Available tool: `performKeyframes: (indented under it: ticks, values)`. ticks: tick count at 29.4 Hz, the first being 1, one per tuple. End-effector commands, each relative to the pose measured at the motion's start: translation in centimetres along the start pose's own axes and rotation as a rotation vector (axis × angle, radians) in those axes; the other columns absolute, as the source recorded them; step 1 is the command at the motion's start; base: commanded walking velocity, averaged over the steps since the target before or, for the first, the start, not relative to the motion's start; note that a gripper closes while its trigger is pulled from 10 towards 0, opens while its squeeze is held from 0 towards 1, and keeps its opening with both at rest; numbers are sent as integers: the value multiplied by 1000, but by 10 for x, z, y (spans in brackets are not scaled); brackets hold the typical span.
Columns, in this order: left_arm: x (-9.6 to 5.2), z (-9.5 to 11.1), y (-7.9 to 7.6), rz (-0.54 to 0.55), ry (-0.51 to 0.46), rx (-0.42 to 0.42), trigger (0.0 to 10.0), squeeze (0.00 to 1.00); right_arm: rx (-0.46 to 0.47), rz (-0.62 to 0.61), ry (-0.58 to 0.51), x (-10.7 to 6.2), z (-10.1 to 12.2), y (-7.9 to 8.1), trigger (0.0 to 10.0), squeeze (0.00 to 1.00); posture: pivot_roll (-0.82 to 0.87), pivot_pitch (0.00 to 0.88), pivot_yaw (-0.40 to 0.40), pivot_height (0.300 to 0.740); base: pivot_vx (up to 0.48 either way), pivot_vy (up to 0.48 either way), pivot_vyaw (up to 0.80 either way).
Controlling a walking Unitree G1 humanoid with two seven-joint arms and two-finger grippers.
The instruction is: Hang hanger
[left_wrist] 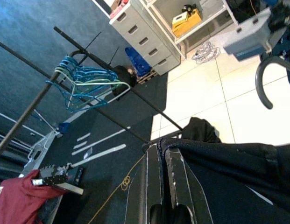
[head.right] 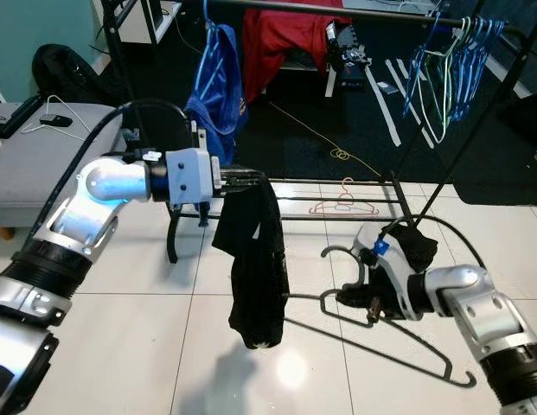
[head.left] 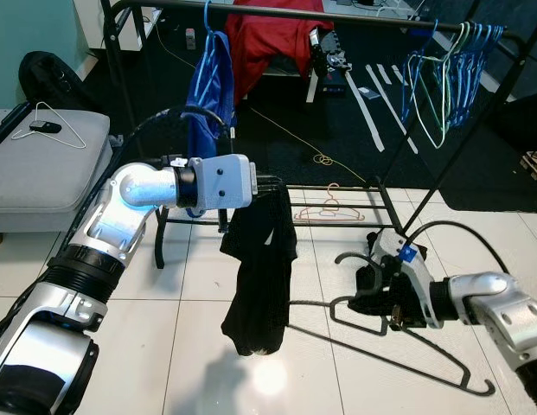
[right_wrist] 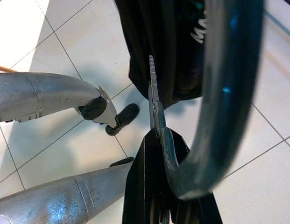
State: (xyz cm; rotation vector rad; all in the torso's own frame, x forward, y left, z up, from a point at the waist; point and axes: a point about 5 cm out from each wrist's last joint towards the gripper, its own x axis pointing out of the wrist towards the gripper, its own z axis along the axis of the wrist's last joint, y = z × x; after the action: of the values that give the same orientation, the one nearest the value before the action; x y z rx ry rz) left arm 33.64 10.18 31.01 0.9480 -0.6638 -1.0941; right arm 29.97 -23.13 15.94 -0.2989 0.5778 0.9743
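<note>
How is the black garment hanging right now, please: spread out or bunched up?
Bunched. The black garment droops in one crumpled clump from the left gripper, shut on its top edge, while the right gripper holds the black hanger.

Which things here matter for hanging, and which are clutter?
In play: black hanger in right gripper; black garment in left gripper; rack rail.
Lying about: blue hangers, red cloth, blue garment, pink hanger, sofa.

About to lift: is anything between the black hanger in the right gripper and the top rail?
Nothing solid blocks the lift. The right gripper holds the black hanger low over the tiles, with the black garment draped from the left gripper. On the top rail, open bar lies between the blue garment and the empty hangers.
</note>
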Motion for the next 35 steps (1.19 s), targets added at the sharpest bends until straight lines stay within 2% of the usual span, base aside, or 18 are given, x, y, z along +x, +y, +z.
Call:
performKeyframes:
  ticks: [1, 5, 6, 8, 10, 11, 12, 13, 17, 19, 25, 26, 27, 31, 32, 33, 34, 35]
  values:
    - [-1, 13, 8, 33, -51, 14, 10000, 0, 90, -61, 59, 6, -20, -5, 10000, 0, -43, 257, -42, 740, 0, 0, 0]
    - [-1, 16, 9, 32, -53, 16, 10000, 0, 140, -135, 47, 8, -23, -11, 10000, 0, -42, 257, -42, 740, 0, 0, 0]
    - [-4, 17, 8, 24, -26, 18, 10000, 0, 299, -427, -84, 7, -22, -36, 10000, 0, -36, 261, -44, 740, 0, 0, 0]
    - [-7, 16, 7, 19, -7, 20, 10000, 0, 387, -556, -149, 6, -22, -46, 10000, 0, -36, 261, -43, 740, 0, 0, 0]
    - [-8, 16, 6, 20, -4, 16, 10000, 0, 427, -592, -195, 5, -20, -48, 10000, 0, -36, 263, -43, 740, 0, 0, 0]
    - [-8, 16, 5, 22, -4, 13, 10000, 0, 500, -604, -273, 5, -17, -49, 10000, 0, -35, 263, -42, 740, 0, 0, 0]
    - [-8, 16, 5, 22, -4, 13, 10000, 0, 500, -604, -273, 5, -17, -49, 10000, 0, -35, 263, -42, 740, 0, 0, 0]
    - [-9, 15, 2, 21, 0, 9, 10000, 0, 661, -622, -423, 5, -13, -51, 10000, 0, -34, 266, -39, 740, 0, 0, 0]
    - [-9, 16, -2, 18, 1, 0, 10000, 0, 764, -624, -512, 5, -11, -52, 10000, 0, -34, 267, -38, 740, 0, 0, 0]
    - [-9, 16, -8, 10, 4, -14, 10000, 0, 888, -593, -625, 7, -8, -52, 10000, 0, -34, 268, -37, 740, 0, 0, 0]
    - [-10, 14, -21, -12, 29, -30, 10000, 0, 1006, -507, -742, 13, 6, -48, 10000, 0, -33, 268, -37, 740, 0, 0, 0]
    - [-9, 13, -31, -4, 35, -58, 10000, 0, 1027, -407, -786, 21, 18, -39, 10000, 0, -39, 269, -30, 740, 0, 0, 0]
    - [-9, 13, -31, -4, 35, -58, 10000, 0, 1027, -407, -786, 21, 18, -39, 10000, 0, -39, 269, -30, 740, 0, 0, 0]
    - [-4, 12, -47, 21, 50, -97, 10000, 0, 985, -209, -799, 38, 46, -10, 10000, 0, -40, 268, -30, 740, 0, 0, 0]
    - [-1, 11, -54, 43, 65, -112, 10000, 0, 795, -251, -633, 47, 48, 3, 10000, 0, -43, 267, -28, 740, 0, 0, 0]
    - [-1, 11, -54, 43, 65, -112, 10000, 0, 795, -251, -633, 47, 48, 3, 10000, 0, -43, 267, -28, 740, 0, 0, 0]
    - [2, 9, -61, 61, 86, -123, 10000, 0, 544, -297, -430, 54, 43, 14, 10000, 0, -43, 268, -27, 740, 0, 0, 0]
    - [3, 8, -65, 86, 109, -133, 10000, 0, 409, -351, -325, 57, 41, 17, 10000, 0, -45, 269, -29, 740, 0, 0, 0]
